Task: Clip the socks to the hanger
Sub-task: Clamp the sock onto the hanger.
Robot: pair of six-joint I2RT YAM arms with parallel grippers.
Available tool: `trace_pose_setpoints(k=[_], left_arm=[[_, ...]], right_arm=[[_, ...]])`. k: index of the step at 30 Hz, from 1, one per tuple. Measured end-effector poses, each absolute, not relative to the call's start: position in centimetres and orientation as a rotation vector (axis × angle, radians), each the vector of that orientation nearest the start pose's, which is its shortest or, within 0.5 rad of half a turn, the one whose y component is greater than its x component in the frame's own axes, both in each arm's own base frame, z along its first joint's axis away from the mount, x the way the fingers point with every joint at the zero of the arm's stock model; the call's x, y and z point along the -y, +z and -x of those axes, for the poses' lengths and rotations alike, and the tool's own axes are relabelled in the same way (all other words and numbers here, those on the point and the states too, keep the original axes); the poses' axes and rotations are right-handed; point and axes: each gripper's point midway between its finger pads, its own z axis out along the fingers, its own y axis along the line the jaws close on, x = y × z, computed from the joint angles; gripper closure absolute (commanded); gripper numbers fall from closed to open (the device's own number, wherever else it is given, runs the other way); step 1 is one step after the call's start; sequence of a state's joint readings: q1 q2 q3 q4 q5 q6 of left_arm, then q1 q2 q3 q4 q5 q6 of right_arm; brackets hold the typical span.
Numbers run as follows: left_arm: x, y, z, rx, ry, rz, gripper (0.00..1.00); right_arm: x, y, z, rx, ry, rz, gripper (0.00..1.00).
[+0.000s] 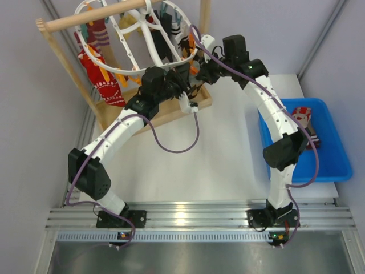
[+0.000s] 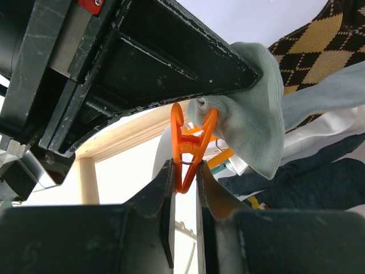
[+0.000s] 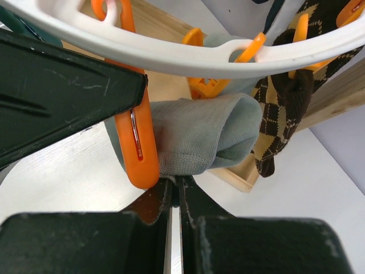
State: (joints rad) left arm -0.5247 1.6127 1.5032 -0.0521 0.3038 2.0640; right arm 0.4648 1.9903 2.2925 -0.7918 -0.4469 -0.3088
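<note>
Arms rise from the near edge of the white table [image 1: 228, 148] and bend inward to meet under the hanger. To the right, a blue plastic bin [image 1: 336, 148] holds a red patterned sock [image 1: 302, 117]. Farther in, the left gripper [image 2: 184, 177] is closed on the lower end of an orange plastic clip [image 2: 185, 142], squeezing it so the upper tips stand apart. The right gripper [image 3: 174, 185] has its fingers pressed nearly together on the lower edge of a plain grey fabric sock [image 3: 199, 134]. That sock's bunched end sits at the spread mouth of the clip. In the right wrist view the clip lies against the sock's left side. Just above both curves the white plastic oval hanger ring [image 3: 171, 54], with more orange clips dangling from it. A brown-and-black argyle sock [image 3: 285, 97] hangs beside the grey one. The ring hangs from a wooden rod-and-base rack [image 1: 97, 17]. At the far left a red sock with white pattern [image 1: 105, 80] hangs from the ring.
</note>
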Motion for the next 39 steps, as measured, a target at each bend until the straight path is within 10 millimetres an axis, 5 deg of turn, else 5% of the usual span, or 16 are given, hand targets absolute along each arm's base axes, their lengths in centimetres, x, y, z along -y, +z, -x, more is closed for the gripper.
trace_pose_setpoints(k=[20,30,39], left_arm=[[27.8,38.9,-45.5,-0.287,0.897,-1.785,1.00],[27.6,38.8,-45.9,-0.299,0.913,-1.783,1.00],[27.6,38.9,-45.9,-0.296,0.922,-1.771,0.72]], right_arm=[[-29.8,36.4,-43.5,-1.680,0.590,0.976,1.00],[-30.6,35.8,-43.3,-1.670,0.615,0.989,1.00],[-30.6,36.0,-43.4,-1.666,0.620,0.975,1.00]])
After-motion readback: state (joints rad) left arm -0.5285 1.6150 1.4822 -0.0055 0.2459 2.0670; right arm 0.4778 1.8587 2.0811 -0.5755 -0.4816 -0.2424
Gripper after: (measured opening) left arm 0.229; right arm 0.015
